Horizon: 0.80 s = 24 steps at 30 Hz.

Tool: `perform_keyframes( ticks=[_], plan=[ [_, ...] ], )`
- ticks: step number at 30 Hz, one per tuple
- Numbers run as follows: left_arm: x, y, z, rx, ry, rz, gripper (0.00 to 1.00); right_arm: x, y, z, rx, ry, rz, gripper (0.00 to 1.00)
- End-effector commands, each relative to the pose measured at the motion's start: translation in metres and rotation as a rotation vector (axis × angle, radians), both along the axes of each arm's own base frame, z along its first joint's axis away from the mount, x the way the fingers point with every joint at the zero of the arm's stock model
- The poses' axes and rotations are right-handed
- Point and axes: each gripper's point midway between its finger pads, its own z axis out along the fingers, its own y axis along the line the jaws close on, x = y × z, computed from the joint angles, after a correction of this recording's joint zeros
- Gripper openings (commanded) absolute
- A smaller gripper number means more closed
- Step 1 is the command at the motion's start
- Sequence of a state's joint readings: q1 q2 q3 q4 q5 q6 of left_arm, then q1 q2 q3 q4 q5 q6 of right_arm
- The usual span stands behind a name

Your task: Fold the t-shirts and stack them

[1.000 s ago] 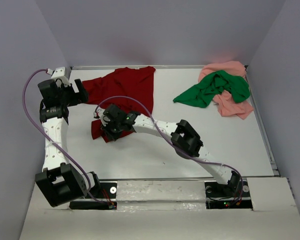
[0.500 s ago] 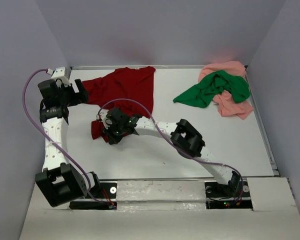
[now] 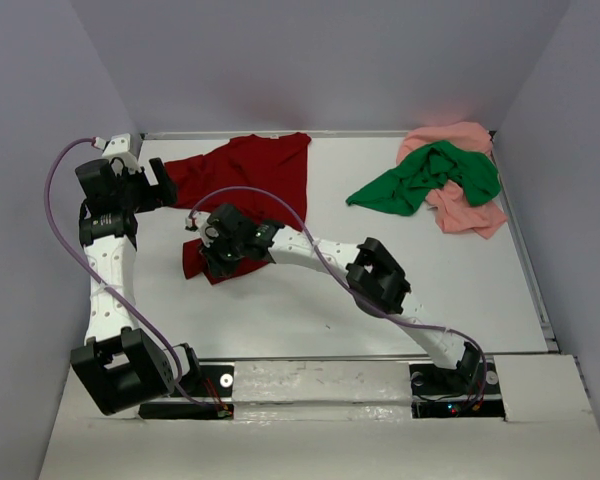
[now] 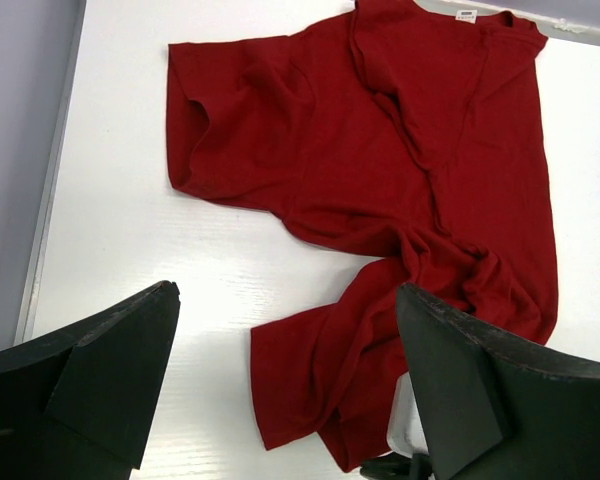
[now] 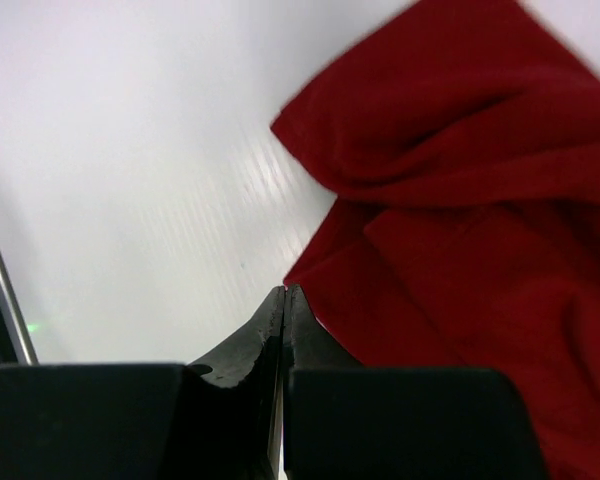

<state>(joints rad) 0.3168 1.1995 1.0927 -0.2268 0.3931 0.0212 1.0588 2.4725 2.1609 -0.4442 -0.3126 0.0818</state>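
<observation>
The dark red t-shirt (image 3: 250, 175) lies crumpled at the table's back left, with a loose flap trailing toward the front. In the left wrist view the red shirt (image 4: 380, 170) spreads below my open left gripper (image 4: 288, 292), which hovers above it at the left edge (image 3: 152, 186). My right gripper (image 3: 212, 258) is low over the front flap. In the right wrist view its jaws (image 5: 285, 290) are pressed together, with the tips at the hem of the red cloth (image 5: 480, 200); I see no cloth between them. The bright green t-shirt (image 3: 430, 178) lies bunched on the salmon pink one (image 3: 470, 212) at the back right.
A metal rail (image 3: 525, 250) borders the white table (image 3: 310, 300) on the right, and grey walls close in the back and sides. A purple cable (image 3: 65, 230) loops along the left arm. The right arm (image 3: 380, 280) stretches diagonally across the table's middle.
The right gripper dipped slightly toward the front over the red flap and came back. The left arm and all the shirts stayed put.
</observation>
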Motion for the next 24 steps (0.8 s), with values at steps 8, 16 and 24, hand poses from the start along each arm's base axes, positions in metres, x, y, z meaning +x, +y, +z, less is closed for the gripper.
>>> perform_keyframes(
  ticks=[8,16,24],
  plan=[
    [-0.003,-0.001,0.021,0.019,-0.079,-0.015,0.99,0.028,0.017,0.038,0.084,-0.086,-0.019,0.0],
    [-0.002,-0.002,0.02,0.014,-0.077,-0.022,0.99,0.031,0.007,-0.007,0.023,-0.02,-0.023,0.0],
    [-0.002,-0.002,0.022,0.015,-0.081,-0.025,0.99,0.017,-0.012,-0.048,-0.031,0.068,-0.03,0.0]
  ],
)
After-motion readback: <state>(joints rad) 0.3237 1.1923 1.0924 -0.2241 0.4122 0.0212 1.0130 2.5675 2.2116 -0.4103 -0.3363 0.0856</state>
